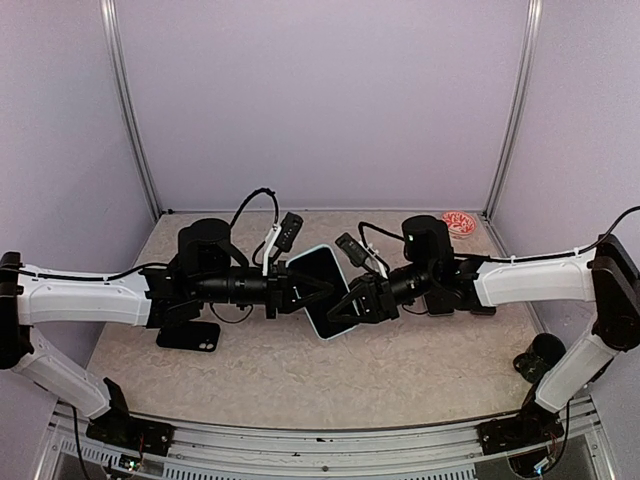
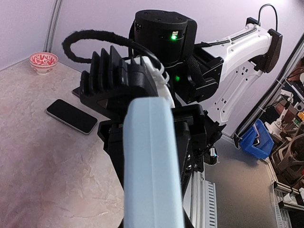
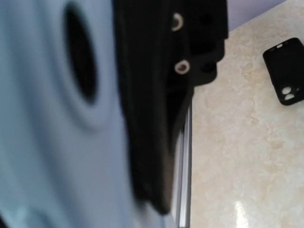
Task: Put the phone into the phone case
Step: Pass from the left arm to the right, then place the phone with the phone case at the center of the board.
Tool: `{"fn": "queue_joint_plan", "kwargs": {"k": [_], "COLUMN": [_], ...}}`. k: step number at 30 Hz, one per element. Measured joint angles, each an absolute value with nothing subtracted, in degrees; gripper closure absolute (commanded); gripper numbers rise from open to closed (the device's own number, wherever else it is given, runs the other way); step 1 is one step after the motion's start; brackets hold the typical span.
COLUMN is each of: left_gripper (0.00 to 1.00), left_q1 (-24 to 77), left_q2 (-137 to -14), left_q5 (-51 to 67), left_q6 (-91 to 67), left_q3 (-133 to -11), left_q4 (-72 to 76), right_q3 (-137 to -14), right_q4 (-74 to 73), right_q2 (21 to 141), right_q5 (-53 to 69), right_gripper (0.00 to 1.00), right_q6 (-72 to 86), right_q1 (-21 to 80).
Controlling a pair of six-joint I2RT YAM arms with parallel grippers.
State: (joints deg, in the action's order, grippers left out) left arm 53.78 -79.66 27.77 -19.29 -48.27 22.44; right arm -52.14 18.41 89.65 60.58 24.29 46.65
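Pale-blue phone case (image 2: 152,161), held above the bench (image 1: 300,385), dark phone (image 1: 316,272) lying in it (screen up), left end effector (image 1: 306,291) clamped on its left edge, right end effector (image 1: 349,306) at the opposite edge, closure there cannot be told

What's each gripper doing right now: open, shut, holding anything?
Left gripper: closed on the light blue phone case.
Right gripper: against the case's other side; cannot tell whether it is gripping.
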Motion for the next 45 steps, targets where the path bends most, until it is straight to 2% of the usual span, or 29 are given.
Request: {"fn": "queue_joint_plan", "kwargs": {"k": [4,7,10,16,21,24,28,45], "left_gripper": [1.0,0.94,0.81,0.38,0.18,0.1,0.01,0.01], "left_q1": [53.5,53.1,52.7,52.1,51.6,51.2,50.3,44.9], "left_q2": [-79.7,-79.6,-79.6,-79.6,-79.6,-79.5,-78.5,-69.0], "left_q5": [28.0,28.3,28.7,29.3,29.3,29.1,27.7,18.1], "left_q6": [-21.3,-23.6,-24.2,-23.1,-23.5,-23.9,-24.9,-29.7], "left_q3": [-48.3,-48.2,-48.1,-47.8,-47.3,-46.5,-43.9,-34.4], "left_q4": [22.7,23.0,23.4,26.5,28.9,29.7,30.7,33.8], "right_q3": [-52.2,-52.2,-52.1,-51.9,-51.9,-51.9,-52.0,-61.3], "right_q4": [19.7,20.4,20.6,20.7,20.4,19.9,19.4,13.0], "right_q2": [89.6,89.6,89.6,89.6,89.1,88.5,88.1,93.0], "right_q5": [60.7,60.6,60.6,61.3,61.2,61.0,60.1,50.2], "right_gripper": [0.96,1.0,1.0,1.0,1.0,1.0,1.0,1.0], "right_q6": [22.9,21.7,21.8,24.2,25.0,25.0,25.0,25.1], "right_q1": [46.7,46.7,46.7,46.7,46.7,46.7,46.7,43.7]}}
